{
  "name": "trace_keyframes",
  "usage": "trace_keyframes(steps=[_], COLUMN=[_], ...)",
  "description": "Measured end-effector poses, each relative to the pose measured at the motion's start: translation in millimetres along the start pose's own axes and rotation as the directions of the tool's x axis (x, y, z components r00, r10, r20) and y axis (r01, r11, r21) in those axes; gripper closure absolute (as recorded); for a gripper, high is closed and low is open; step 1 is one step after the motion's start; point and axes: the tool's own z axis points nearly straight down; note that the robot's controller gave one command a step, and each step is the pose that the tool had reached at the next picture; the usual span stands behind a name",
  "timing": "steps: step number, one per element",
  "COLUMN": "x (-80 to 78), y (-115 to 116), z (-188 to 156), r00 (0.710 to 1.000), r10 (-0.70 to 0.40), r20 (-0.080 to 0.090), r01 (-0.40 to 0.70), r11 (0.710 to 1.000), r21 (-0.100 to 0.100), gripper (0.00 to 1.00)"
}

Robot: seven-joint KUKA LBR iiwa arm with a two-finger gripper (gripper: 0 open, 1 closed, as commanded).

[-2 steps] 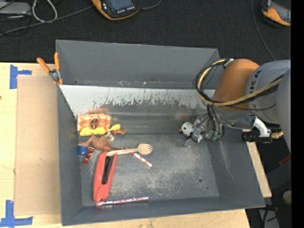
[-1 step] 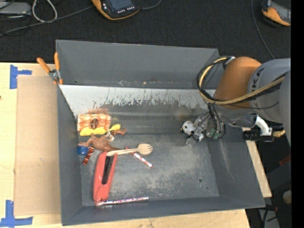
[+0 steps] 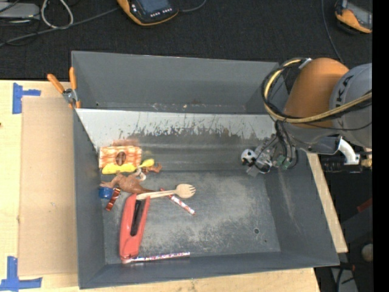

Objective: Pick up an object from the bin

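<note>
1. Step in hand: looks like the approach, nothing picked yet as far as I can see. The pincer (image 3: 262, 160) sits low at the right back of the bin (image 3: 182, 84), over bare floor next to the back wall. I honestly can't tell if it's wide or narrow, or if it has anything in it.
2. Everything worth picking is clustered at the left side, well apart from the pincer.
3. My guess for the next move: travel left across the bin, line up over one piece that lies a bit free of the others, then go down. The wooden spork (image 3: 169, 192) or the red tool (image 3: 132, 225) look like the easiest takes.
4. Head count:
   - one orange-and-white packet (image 3: 120, 157)
   - one yellow piece (image 3: 130, 166), touching the packet
   - one brown figure (image 3: 126, 183)
   - one small blue thing (image 3: 106, 193)
   - one wooden spork
   - one red tool with a black slot
   - two red-and-white striped sticks, a short one (image 3: 183, 205) by the spork and a long one (image 3: 163, 257) along the front wall
</note>
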Motion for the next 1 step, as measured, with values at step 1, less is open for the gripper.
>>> trace_keyframes(steps=[1], x=[-0.4], y=[0.1], z=[-30.3], r00=[1.0], r10=[-0.002], r20=[0.001], r01=[0.002], r11=[1.0], r21=[-0.001], gripper=[1.0])
